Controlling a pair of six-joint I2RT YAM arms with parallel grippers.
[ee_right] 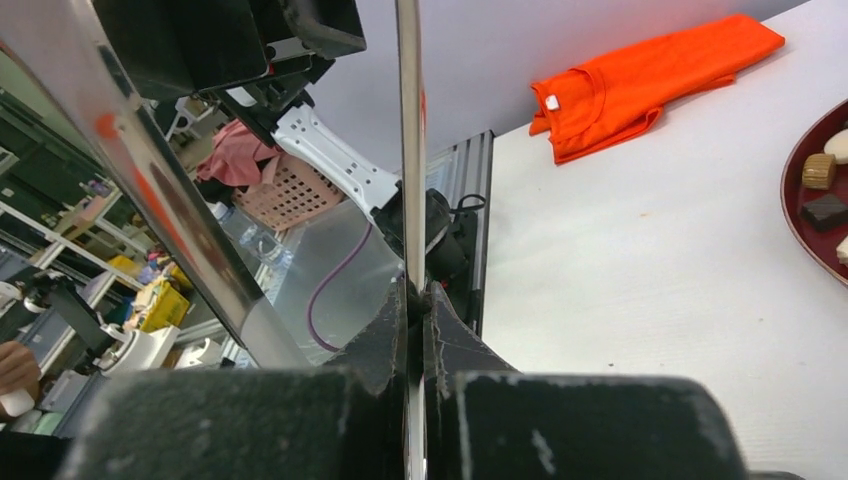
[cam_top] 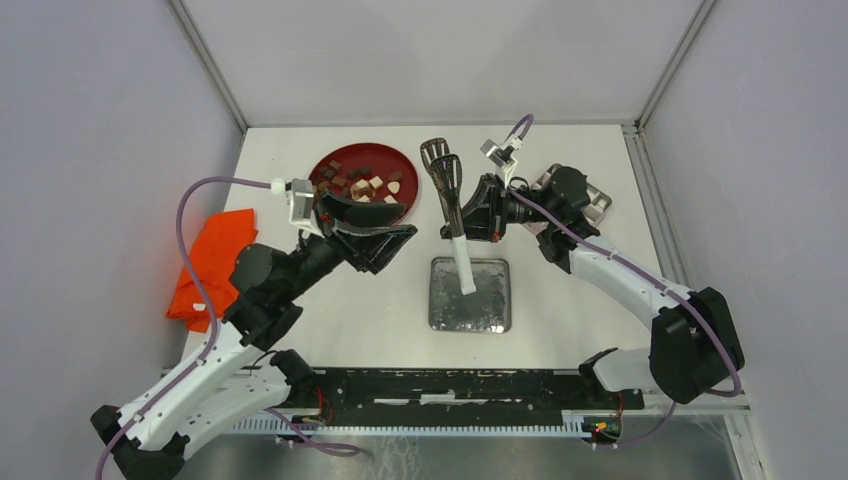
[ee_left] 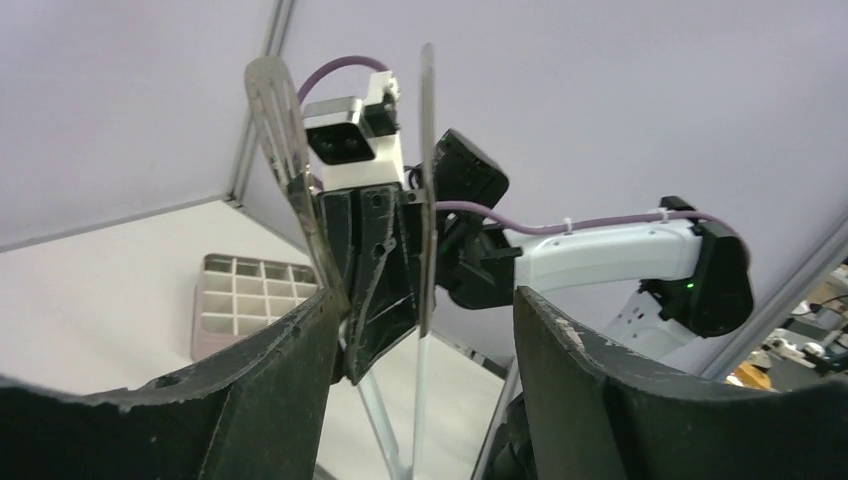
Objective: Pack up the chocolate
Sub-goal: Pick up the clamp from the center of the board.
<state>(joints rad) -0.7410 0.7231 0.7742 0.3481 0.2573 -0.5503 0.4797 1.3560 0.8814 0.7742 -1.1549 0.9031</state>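
left gripper (cam_top: pixel 405 222): released, you find it high in the air, facing the tongs | right gripper (ee_right: pixel 415 310): clenched on tongs (cam_top: pixel 447 185) | chocolate (cam_top: pixel 365 185): lying on red plate

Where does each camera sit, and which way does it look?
Top view: above and behind the robot, looking down at the table; left arm and right arm show.
Left wrist: on the left arm, looking up and across at the right gripper holding tongs; its own open fingers frame the bottom.
Right wrist: on the right arm, looking along the tongs toward the orange cloth and red plate; the right gripper shows, shut on the tongs.
Shared: all three show the tongs.
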